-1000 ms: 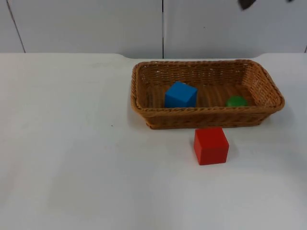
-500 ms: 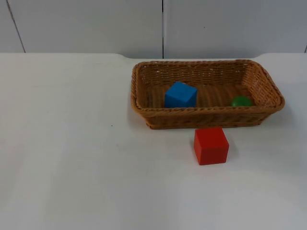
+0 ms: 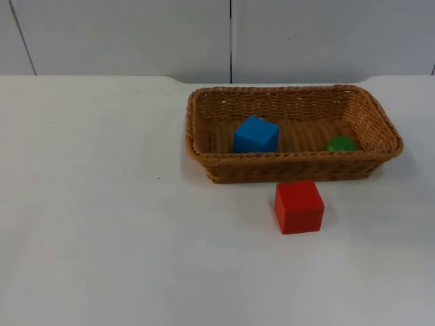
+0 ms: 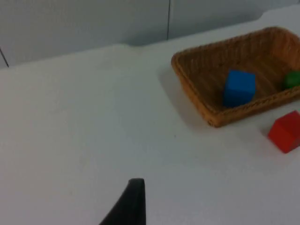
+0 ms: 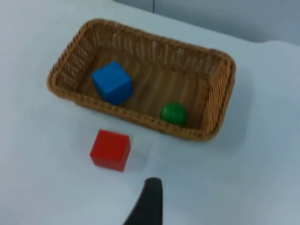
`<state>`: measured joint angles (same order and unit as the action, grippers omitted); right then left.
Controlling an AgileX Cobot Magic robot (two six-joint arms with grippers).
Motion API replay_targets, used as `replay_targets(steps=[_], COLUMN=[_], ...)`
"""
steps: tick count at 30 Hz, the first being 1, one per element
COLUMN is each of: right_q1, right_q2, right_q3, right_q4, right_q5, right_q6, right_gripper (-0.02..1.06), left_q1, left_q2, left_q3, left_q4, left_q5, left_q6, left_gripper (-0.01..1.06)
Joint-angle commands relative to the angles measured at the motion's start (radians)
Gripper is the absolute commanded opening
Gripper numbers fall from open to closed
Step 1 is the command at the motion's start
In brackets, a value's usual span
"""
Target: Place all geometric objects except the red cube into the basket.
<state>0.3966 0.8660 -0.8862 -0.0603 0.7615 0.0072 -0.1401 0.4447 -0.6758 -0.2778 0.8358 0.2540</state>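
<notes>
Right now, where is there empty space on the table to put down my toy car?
The widest bare stretch of the white table lies left of the basket, out to the table's left side, and along the near edge in front of the red cube. It is tight between cube and basket. Inside the basket sit the blue cube and green ball, with bare floor between them.

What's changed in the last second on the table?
The green ball rolled a little toward the right end of the basket and settled there, and the right arm left the top view. The blue cube and red cube stayed put.
</notes>
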Motion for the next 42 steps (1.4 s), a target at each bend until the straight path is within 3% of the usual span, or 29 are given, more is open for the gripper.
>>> replay_targets(steps=[1,12,19,23,34,40,42], right_q1=[0.000,0.000,0.000,0.000,-0.002,-0.002,-0.002], right_q2=[-0.073,-0.455,-0.671,-0.788,-0.866,-0.866,-0.866], right_q3=[0.062,0.257,0.264,0.264,0.284,0.343,0.367], right_q4=[0.003,0.011,0.011,0.004,-0.008,-0.003,0.003], right_q5=[-0.023,-0.005,0.065,0.140,0.368,0.368,0.322], right_q6=[-0.002,0.003,0.003,0.003,0.000,0.000,0.000], right_gripper=[0.78,0.78,0.78,0.78,0.78,0.78,0.78], left_q1=[0.003,0.003,0.003,0.003,0.003,0.003,0.003], left_q2=[-0.084,-0.287,-0.393,-0.445,-0.445,-0.445,-0.445], left_q3=[0.004,0.004,0.034,0.154,0.154,0.182,0.182], left_q4=[-0.024,0.051,0.086,0.119,0.206,0.256,0.261], left_q5=[0.012,0.143,0.134,0.130,0.195,0.240,0.240], left_q6=[0.025,-0.056,-0.094,-0.118,-0.210,-0.254,-0.254], left_gripper=[1.05,1.05,1.05,1.05,1.05,1.05,1.05])
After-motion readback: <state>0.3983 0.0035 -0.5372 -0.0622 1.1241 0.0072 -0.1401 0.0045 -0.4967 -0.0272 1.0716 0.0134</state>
